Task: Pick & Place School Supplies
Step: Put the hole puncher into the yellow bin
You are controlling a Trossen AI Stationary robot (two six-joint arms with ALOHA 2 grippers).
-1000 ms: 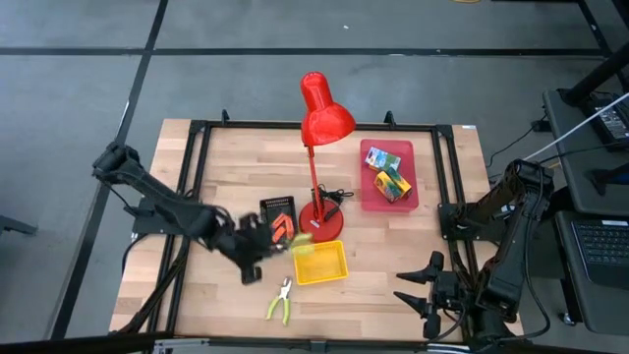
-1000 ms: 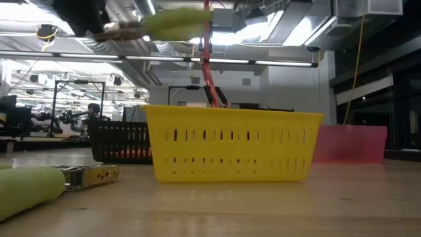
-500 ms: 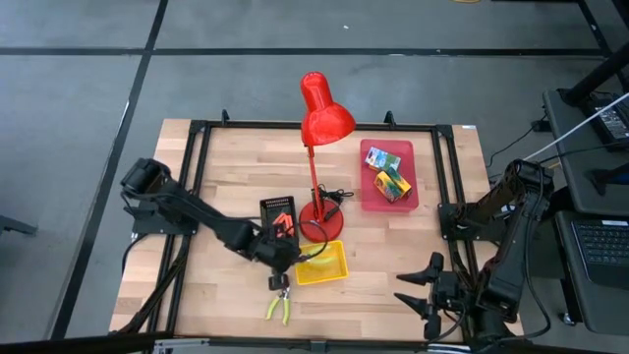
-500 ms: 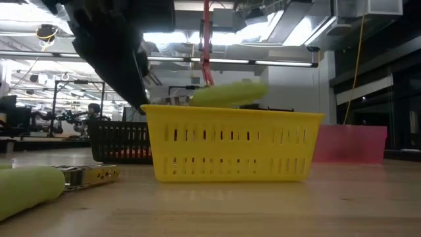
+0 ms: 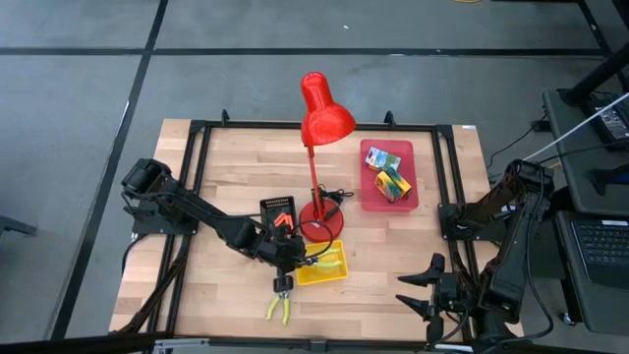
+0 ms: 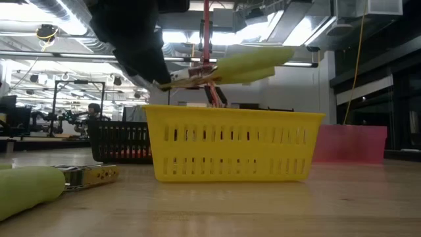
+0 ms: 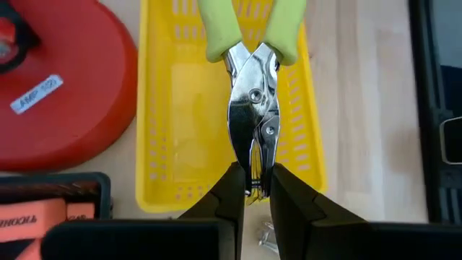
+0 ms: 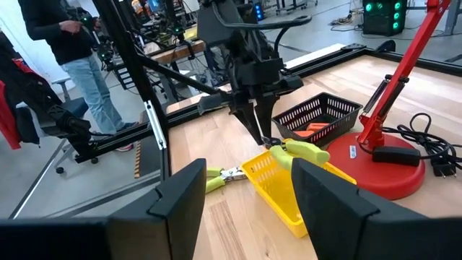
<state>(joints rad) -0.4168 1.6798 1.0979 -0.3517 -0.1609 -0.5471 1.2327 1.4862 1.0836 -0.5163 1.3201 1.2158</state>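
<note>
On the pale wood-plank counter, the slotted yellow plastic tray sits under the left tool, clenched on the shiny steel nose of green-handled pliers above it; the right tool hangs part open high above the counter's edge

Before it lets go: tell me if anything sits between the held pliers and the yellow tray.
Nothing visible. The left gripper holds the pliers by the metal nose directly above the yellow tray, whose floor beneath looks bare.
</note>
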